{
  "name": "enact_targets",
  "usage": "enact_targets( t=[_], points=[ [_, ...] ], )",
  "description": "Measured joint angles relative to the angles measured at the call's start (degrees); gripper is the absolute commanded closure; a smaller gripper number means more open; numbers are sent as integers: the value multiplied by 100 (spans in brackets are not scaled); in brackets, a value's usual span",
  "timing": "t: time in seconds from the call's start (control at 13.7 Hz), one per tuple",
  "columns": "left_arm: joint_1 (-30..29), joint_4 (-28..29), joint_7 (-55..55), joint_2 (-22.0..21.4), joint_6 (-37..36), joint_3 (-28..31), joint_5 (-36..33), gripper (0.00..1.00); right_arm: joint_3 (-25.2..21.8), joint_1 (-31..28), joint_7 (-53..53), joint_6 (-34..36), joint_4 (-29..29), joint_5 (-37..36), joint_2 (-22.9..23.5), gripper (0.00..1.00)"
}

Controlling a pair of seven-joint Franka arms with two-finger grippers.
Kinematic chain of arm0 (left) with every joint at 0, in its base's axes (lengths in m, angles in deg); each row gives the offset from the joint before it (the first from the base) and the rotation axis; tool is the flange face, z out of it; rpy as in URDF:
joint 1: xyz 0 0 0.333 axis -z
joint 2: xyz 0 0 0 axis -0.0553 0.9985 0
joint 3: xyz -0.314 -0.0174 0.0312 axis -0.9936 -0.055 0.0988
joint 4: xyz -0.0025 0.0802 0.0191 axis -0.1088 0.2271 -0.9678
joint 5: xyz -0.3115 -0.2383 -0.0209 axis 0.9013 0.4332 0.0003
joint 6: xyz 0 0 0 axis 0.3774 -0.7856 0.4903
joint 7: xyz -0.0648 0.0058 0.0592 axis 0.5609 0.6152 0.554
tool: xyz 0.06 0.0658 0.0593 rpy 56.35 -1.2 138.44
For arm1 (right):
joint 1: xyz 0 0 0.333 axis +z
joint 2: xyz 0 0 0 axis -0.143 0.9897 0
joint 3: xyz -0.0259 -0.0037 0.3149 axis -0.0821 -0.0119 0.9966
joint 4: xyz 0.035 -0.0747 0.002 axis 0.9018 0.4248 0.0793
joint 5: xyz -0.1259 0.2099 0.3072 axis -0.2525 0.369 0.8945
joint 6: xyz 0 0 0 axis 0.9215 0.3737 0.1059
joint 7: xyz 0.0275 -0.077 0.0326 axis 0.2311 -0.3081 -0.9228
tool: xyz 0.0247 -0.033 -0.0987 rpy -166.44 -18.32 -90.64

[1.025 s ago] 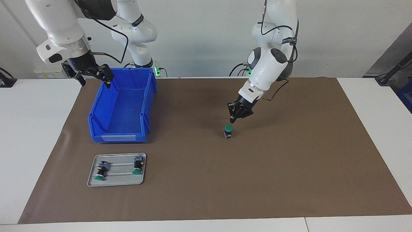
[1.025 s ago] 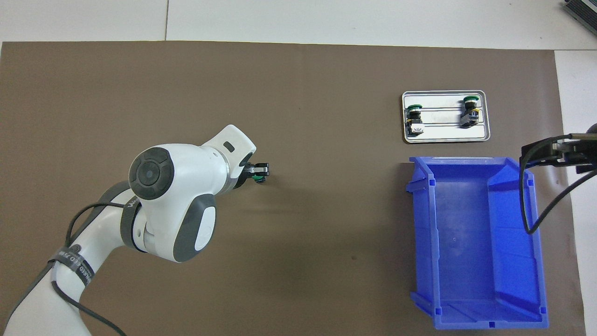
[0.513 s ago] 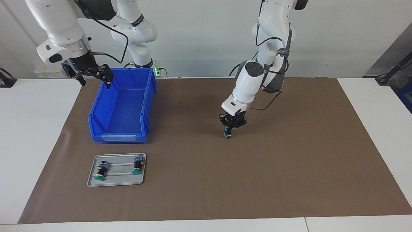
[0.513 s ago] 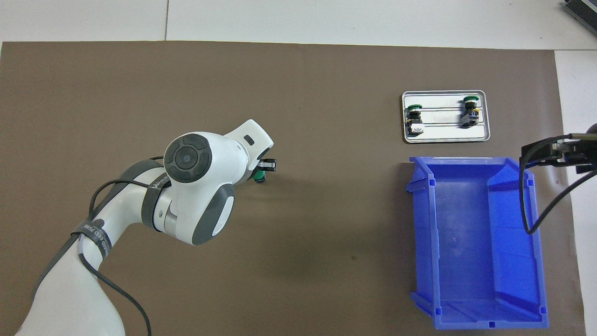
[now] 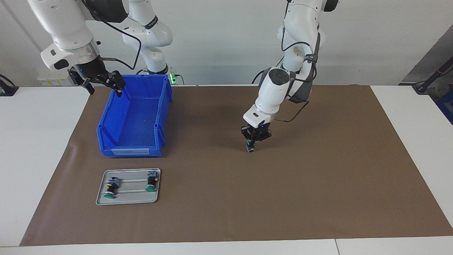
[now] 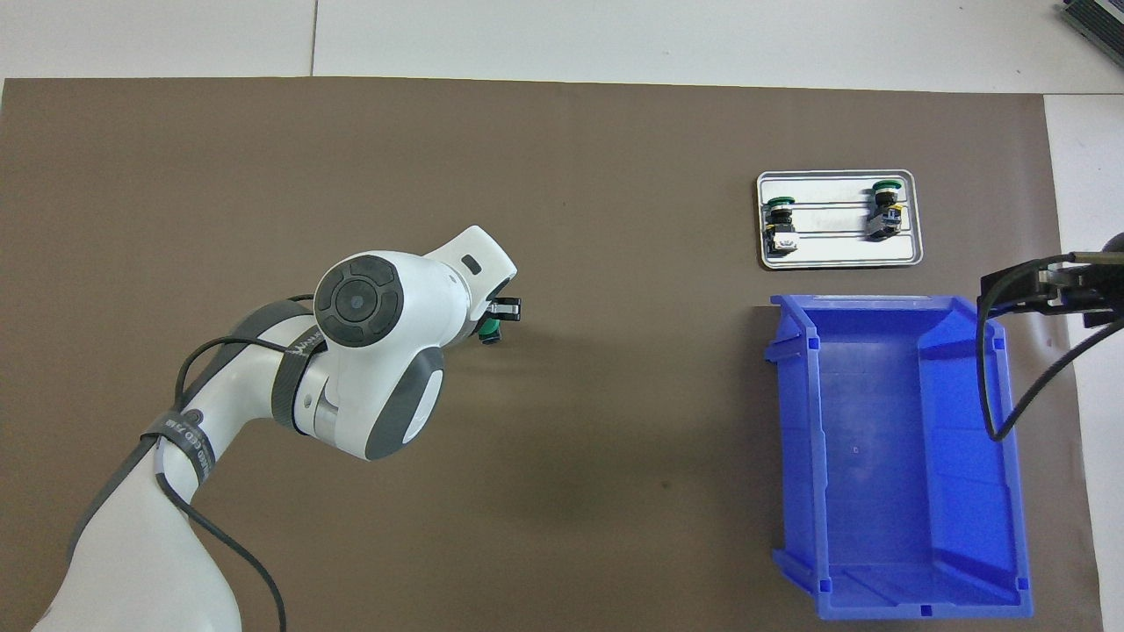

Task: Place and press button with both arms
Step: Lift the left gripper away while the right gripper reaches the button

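Note:
One button stands upright on the brown mat near the middle of the table, its green cap partly showing in the overhead view. My left gripper points straight down, shut, with its fingertips resting on top of that cap; most of the cap is hidden under it. The left gripper peeks out from under the white wrist in the overhead view. My right gripper hangs open and holds nothing, above the blue bin's end nearest the metal tray, and the right arm waits there.
A blue bin sits at the right arm's end of the mat. Farther from the robots lies a metal tray holding two more green-capped buttons on their sides.
Over the last second the left arm swung upright and its shut gripper came down onto the standing button's cap. It has held still for the last half second. The right arm has not moved.

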Motion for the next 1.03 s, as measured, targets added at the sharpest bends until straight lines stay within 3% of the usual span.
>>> enact_targets(
  t=[0.22,0.37,0.44,0.59,0.66,1.03],
  points=[
    [1,-250,0,-3,-609,10,-8,100,0,0,0,0,2,0,0,0],
    [1,-533,0,-28,-1246,44,-26,80,0,0,0,0,2,0,0,0],
    [-1,-617,0,-68,-1440,68,-34,62,0,0,0,0,3,0,0,0],
    [-56,-686,0,-216,-1763,132,-80,15,2,4,0,-21,3,0,-1,0],
    [-148,-689,41,-305,-1887,168,-189,0,9,13,0,-96,3,1,-2,0],
    [-1113,-706,1196,-782,-2610,227,-533,0,67,182,30,-299,3,8,-2,0]
  ],
)
